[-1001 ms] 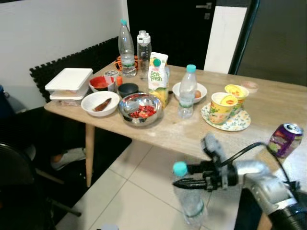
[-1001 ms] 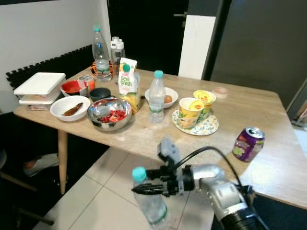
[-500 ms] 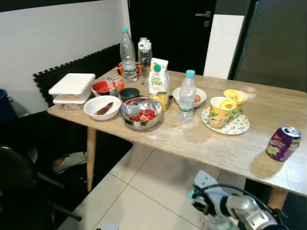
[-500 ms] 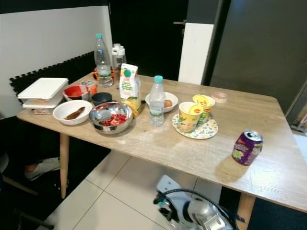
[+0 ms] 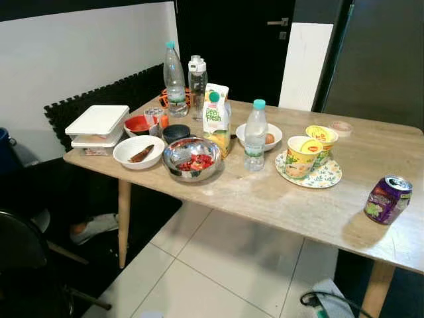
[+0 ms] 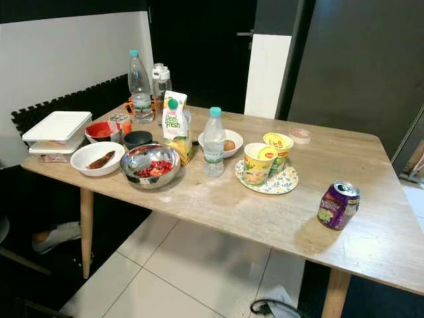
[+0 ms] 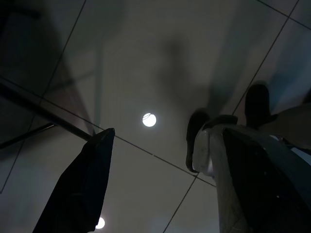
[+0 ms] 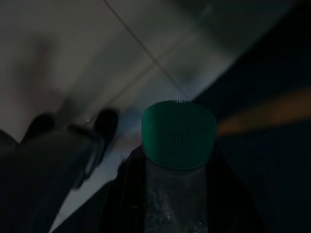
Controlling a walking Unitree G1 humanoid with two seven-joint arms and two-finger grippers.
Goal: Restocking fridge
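Observation:
In the right wrist view my right gripper (image 8: 179,191) is shut on the neck of a clear water bottle (image 8: 176,204) with a green cap (image 8: 179,133), held low over the tiled floor. A bit of that arm's cable (image 5: 317,301) shows at the bottom edge of the left eye view. My left gripper (image 7: 165,133) hangs open over the dim floor, nothing between its fingers. On the wooden table (image 5: 285,199) stand another water bottle (image 5: 254,136), a juice carton (image 5: 214,118), a tall bottle (image 5: 174,71) and a purple can (image 5: 386,199).
The table also holds a steel bowl (image 5: 192,158), white bowls (image 5: 138,150), stacked white boxes (image 5: 97,123), yellow cups on a plate (image 5: 306,156) and a white-lidded bottle (image 5: 197,78). A black chair (image 5: 26,258) stands at my left. A dark door (image 5: 245,40) is behind the table.
My right arm with the bottle has dropped from in front of the table to below the head view. The camera has shifted, and the table now sits a little differently in frame.

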